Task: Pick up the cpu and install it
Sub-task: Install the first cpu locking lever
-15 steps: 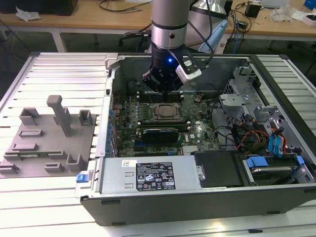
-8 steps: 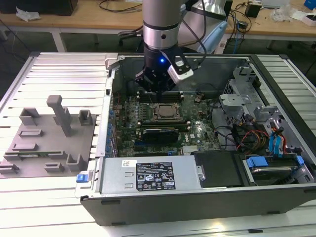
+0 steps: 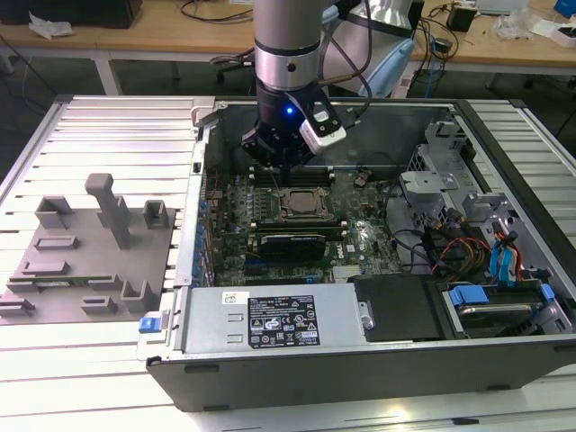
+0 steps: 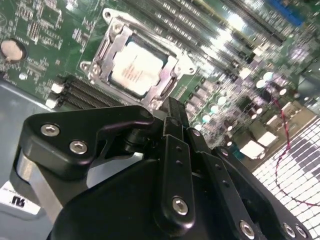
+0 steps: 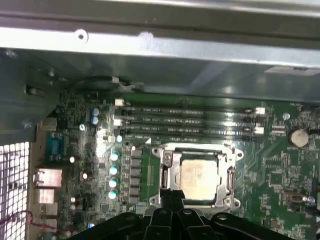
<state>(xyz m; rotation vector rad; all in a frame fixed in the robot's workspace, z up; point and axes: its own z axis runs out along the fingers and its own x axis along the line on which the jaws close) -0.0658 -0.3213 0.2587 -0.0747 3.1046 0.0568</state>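
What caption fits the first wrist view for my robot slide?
Gripper near the cpu, which lies in its socket on the motherboard.

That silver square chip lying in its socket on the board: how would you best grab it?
Likely straight down from above, pinching two opposite edges of the cpu. It lies flat, metal top up, inside the socket frame, whose raised sides block any sideways approach. The claw hangs near it.
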